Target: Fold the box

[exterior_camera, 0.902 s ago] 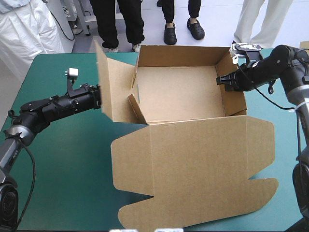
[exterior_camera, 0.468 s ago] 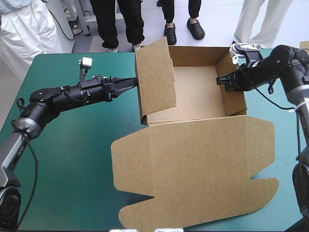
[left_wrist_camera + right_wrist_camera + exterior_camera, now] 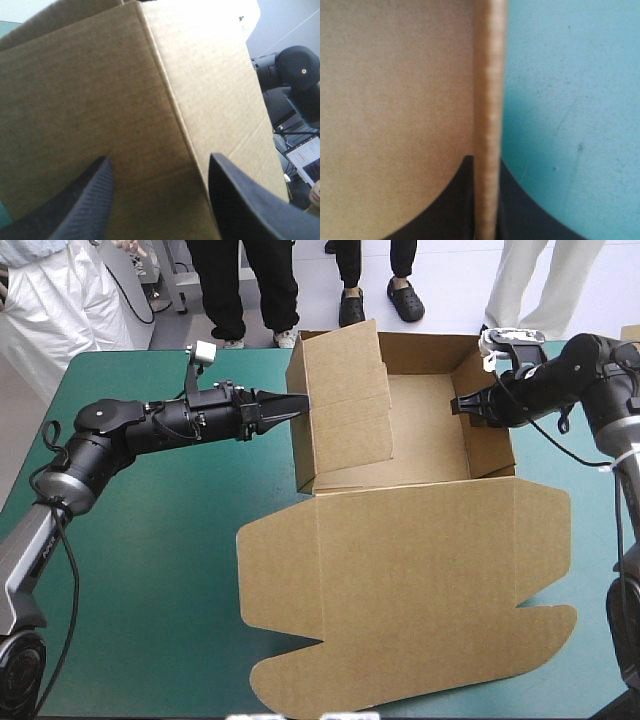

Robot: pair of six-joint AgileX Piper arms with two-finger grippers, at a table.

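The brown box (image 3: 425, 445) stands at the table's far middle, back and right walls raised, with its lid (image 3: 420, 580) lying flat toward the front edge. Its left wall flap (image 3: 345, 405) is upright and leans inward over the tray. My left gripper (image 3: 291, 405) is against that flap's outer face. In the left wrist view the flap (image 3: 125, 110) fills the picture, and the left gripper (image 3: 160, 200) is open with its fingers apart on the board. My right gripper (image 3: 468, 406) is shut on the right wall (image 3: 487, 100), one finger on each side of its edge (image 3: 485, 200).
The teal-green cover (image 3: 150, 570) lies bare on the left half of the table and in a strip (image 3: 590, 500) to the right of the box. The lid's rounded flaps (image 3: 290, 680) reach close to the front edge.
My left gripper has moved right, swinging the left wall flap from standing outward to leaning in over the tray. The box slid slightly right. My right gripper kept its hold.
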